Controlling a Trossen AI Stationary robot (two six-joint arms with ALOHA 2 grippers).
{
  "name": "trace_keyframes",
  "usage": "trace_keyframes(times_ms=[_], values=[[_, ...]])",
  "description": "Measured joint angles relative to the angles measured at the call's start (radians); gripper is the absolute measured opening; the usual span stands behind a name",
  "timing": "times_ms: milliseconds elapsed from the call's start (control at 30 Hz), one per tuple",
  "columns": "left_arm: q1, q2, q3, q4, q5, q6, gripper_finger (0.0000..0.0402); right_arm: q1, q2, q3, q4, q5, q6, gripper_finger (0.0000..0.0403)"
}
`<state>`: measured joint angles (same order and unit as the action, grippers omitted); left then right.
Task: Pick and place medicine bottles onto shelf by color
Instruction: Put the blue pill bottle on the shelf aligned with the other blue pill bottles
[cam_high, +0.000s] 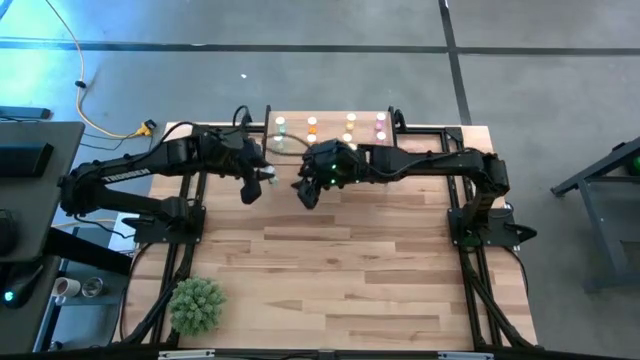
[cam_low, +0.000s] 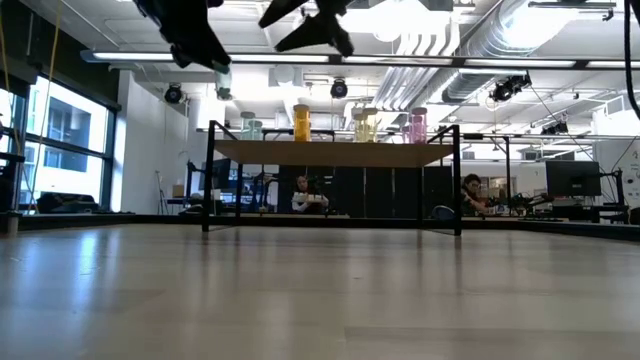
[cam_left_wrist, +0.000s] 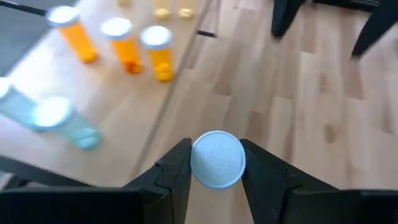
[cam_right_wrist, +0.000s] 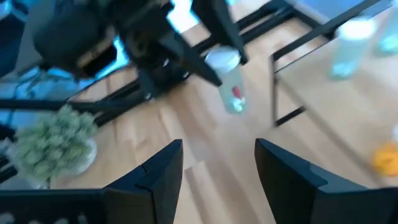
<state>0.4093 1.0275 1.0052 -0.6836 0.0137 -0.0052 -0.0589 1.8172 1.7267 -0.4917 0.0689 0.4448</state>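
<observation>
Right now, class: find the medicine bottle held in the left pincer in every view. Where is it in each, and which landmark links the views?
High view: the held bottle is left of centre, just before the shelf.
Low view: top left, above the shelf.
Left wrist view: white cap between the fingers.
Right wrist view: upper centre.
Shared landmark: the shelf.

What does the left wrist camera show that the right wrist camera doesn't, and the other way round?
Only the left wrist view shows the held bottle from above: its white cap sits clamped between the left gripper fingers, with three orange bottles standing together on the shelf.

Only the right wrist view shows that bottle's pale green body hanging below its cap, the right gripper open and empty, and a small potted plant.

Both show the held bottle, the shelf, pale green bottles on it, and the wooden tabletop.
</observation>
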Motion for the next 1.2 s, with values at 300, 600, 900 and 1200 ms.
trace_keyframes(times_ms=[300, 600, 900, 1200], values=[[0.089, 0.001, 0.000, 0.068, -0.018, 0.071, 0.0113, -0.074, -0.077, 0.000, -0.005, 0.090, -0.048, 0.0190], [0.144, 0.012, 0.000, 0.091, -0.063, 0.064, 0.0113, -0.179, -0.113, 0.000, -0.006, 0.087, -0.161, 0.0190], [0.197, 0.046, 0.065, 0.104, -0.059, 0.051, 0.0109, -0.296, -0.120, 0.000, -0.002, 0.032, -0.166, 0.0190], [0.203, 0.127, 0.107, 0.036, -0.059, 0.028, 0.0114, -0.357, -0.124, 0.000, -0.007, 0.023, -0.166, 0.0190]])
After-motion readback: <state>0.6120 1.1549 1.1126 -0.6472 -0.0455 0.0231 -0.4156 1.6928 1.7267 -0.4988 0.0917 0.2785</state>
